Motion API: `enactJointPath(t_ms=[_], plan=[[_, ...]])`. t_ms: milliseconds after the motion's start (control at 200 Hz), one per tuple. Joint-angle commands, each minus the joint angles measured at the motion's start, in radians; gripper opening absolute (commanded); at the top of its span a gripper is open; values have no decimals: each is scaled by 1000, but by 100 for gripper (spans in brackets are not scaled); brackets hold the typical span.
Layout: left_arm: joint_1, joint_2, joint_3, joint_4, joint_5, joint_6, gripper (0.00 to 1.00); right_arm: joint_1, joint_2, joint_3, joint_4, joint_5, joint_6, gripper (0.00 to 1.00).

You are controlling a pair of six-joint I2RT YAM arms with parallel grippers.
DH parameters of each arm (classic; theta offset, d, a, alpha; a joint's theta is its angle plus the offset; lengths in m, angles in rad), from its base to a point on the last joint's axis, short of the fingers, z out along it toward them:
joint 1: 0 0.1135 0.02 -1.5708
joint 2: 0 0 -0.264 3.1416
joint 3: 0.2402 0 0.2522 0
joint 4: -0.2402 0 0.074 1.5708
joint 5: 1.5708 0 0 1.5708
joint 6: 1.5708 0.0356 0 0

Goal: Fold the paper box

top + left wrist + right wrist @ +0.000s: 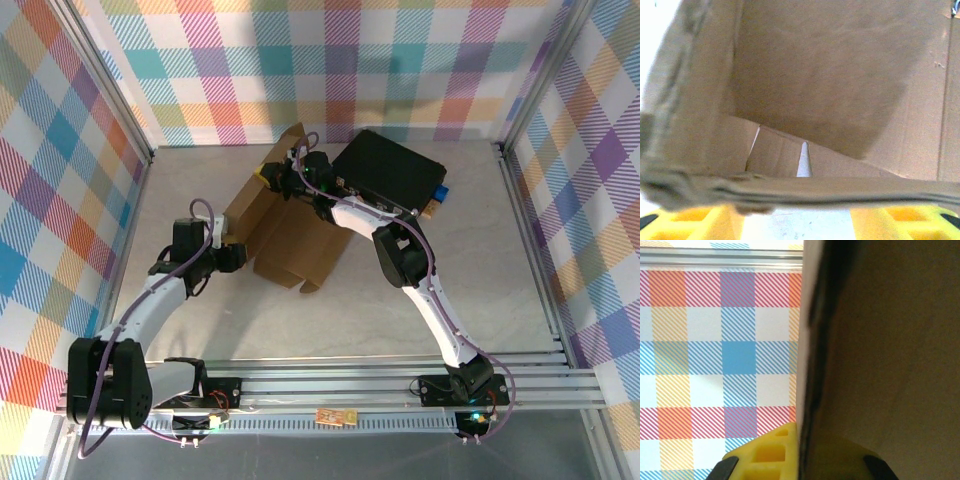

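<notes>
Cardboard: plain brown corrugated stock, and the paper box [290, 240] is half-formed, with panels standing and panels lying.
Box position: centre of the grey table [400, 310] in the top view, slightly left of the middle, between the two arms.
Box shape: one tall panel rises at the upper left of the sheet, its tip pointing to the back wall. A broad flat panel spreads toward the lower right, with a small tab at its near edge.
Box inside, left wrist view: the paper box [840, 75] shows a wide smooth wall above, a side wall on the left and creased flaps meeting at the bottom. A pale slit of table shows between those flaps.
Box edge, left wrist view: a thick fluted edge runs across the lower frame, rough and a little crushed at the left end.
Left gripper [235, 255]: at the box's left side, a little above the table. In its own view the left gripper [797, 222] is spread wide, with the yellow fingers [687, 220] well apart. The cardboard edge crosses just beyond them and nothing is pinched.
Right gripper [278, 178]: up at the top of the standing panel, near the upper centre of the frame.
Right grip, right wrist view: the right gripper [805, 455] is clamped on the panel of the paper box [890, 340]. One yellow finger [767, 452] presses its left face; the far finger is hidden behind the board.
Neighbours: a black case [390, 168] lies just right of the raised panel, and plaid walls [350, 60] ring the table.
</notes>
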Motion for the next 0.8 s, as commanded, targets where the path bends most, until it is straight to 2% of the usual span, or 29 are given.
enactJointPath(t_ms=[0, 145, 235, 300, 375, 615, 720, 795], plan=[[-8, -40, 15, -29, 81, 103, 53, -9, 13, -14, -89, -16, -19, 0], [-8, -35, 16, -41, 111, 137, 50, -10, 15, -1, -112, -26, -27, 0], [-8, -21, 36, -63, 114, 140, 53, -12, 15, -1, -121, -28, -28, 0], [-8, -38, 53, -109, 77, 131, 59, -13, 11, -1, -131, -29, -33, 0], [-8, -114, 60, -157, -14, 84, 60, -16, 7, -4, -136, -30, -35, 0], [-3, -401, 48, -299, -214, -108, 48, -16, 12, 0, -129, -30, -27, 0], [20, -441, 79, -333, -241, -168, 43, -16, 13, 2, -128, -30, -25, 0], [56, -396, 92, -366, -278, -171, 36, -16, 13, 4, -129, -32, -25, 0]])
